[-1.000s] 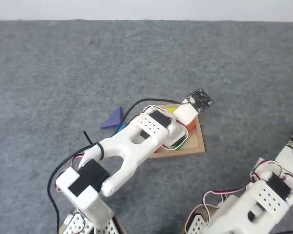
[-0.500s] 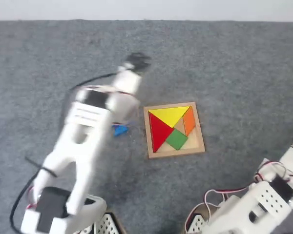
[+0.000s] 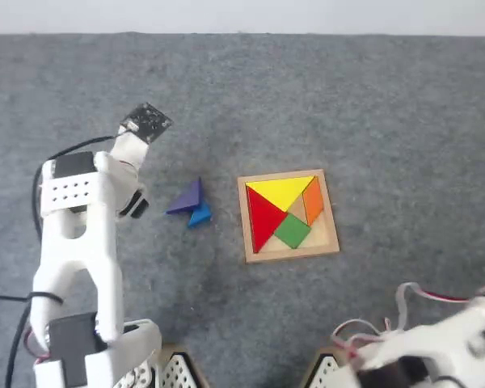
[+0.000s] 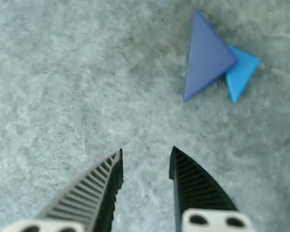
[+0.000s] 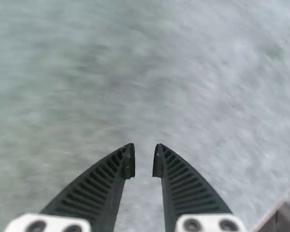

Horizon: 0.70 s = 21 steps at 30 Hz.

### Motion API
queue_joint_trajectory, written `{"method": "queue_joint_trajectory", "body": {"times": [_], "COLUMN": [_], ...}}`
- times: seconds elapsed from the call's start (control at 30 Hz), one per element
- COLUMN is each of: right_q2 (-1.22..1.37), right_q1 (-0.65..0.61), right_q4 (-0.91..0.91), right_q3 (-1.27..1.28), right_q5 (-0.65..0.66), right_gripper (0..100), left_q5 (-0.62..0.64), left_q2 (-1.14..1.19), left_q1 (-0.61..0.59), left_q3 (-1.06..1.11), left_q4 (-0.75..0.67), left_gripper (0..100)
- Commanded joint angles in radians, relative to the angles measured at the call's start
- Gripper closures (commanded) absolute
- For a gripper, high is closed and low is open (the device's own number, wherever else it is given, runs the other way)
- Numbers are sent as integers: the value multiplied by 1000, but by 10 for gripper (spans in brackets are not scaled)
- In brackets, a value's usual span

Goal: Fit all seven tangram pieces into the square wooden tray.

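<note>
Left gripper [image 4: 146, 155] hangs low over the grey carpet [image 3: 364, 97], jaws parted by a modest gap with nothing between them. The purple triangle [image 4: 205, 55] lies ahead of the jaws and off to one side, touching the small blue piece [image 4: 240, 72]. From above, the purple triangle's long axis runs aslant, one sharp point toward the left arm.

The pair sits between that arm and the wooden tray [image 3: 323, 241] — plainly the left arm's pick.

Yellow, red, green and orange pieces sit in the tray; its near corner looks unfilled. There is open carpet all round the loose pair.

Right gripper [image 5: 143, 150] is well off over bare carpet — jaws nearly together, holding nothing.
</note>
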Motion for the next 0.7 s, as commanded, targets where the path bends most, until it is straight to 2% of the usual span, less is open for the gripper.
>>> {"method": "queue_joint_trajectory", "body": {"times": [0.0,0.07,0.2,0.3,0.67], "right_q2": [160,202,206,165,-209], "right_q1": [65,27,-59,-105,-105], "right_q4": [-21,-21,-21,-68,-111], "right_q3": [-84,-68,-2,71,288], "right_q5": [54,58,52,14,41], "right_gripper": [908,908,908,908,909], "left_q5": [-18,-9,100,133,213], "left_q2": [-54,-54,-35,35,292], "left_q1": [110,178,242,258,265], "left_q3": [50,94,133,97,-93], "left_q4": [-66,-118,-245,-249,-247], "left_gripper": [837,837,836,836,833]}}
